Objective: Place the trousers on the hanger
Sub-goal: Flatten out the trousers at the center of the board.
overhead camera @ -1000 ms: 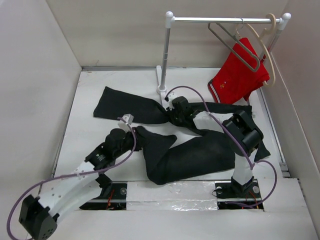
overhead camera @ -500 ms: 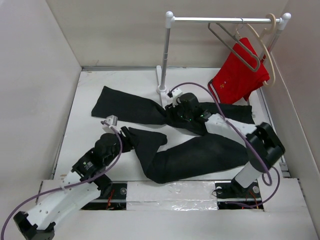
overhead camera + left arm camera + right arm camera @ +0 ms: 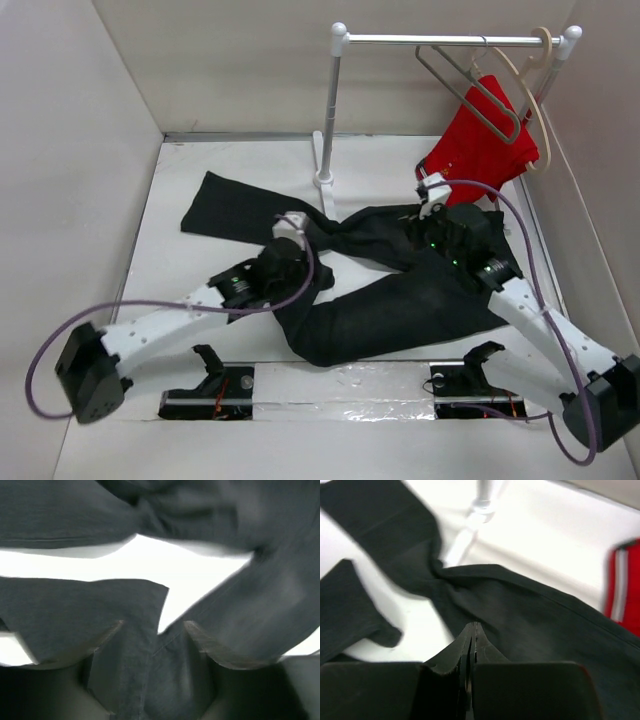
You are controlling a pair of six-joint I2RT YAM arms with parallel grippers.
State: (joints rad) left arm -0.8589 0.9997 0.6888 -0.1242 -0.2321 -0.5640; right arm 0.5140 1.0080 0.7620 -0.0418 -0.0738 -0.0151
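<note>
The black trousers [image 3: 400, 300] lie spread across the white table, one leg reaching to the back left. My left gripper [image 3: 305, 255] is low over their middle. In the left wrist view it [image 3: 154, 626] is open, with the trousers [image 3: 60, 615] lying below its fingers [image 3: 107, 635]. My right gripper [image 3: 417, 216] hovers over the trousers near the back right. The right wrist view shows it [image 3: 476, 626] shut, tips together above the fabric [image 3: 530, 610], nothing visibly pinched. The grey metal hanger [image 3: 470, 85] hangs bare on the rail.
A white rack stands at the back, its pole [image 3: 330, 110] and foot [image 3: 482, 502] just behind the trousers. Red shorts [image 3: 480, 150] hang from a cream hanger [image 3: 535, 95] at the rail's right end. White walls enclose the table on the left, back and right.
My left arm moved slightly to the right over the trousers and its gripper opened. My right arm moved from the centre toward the back right; its jaws opened, then shut.
</note>
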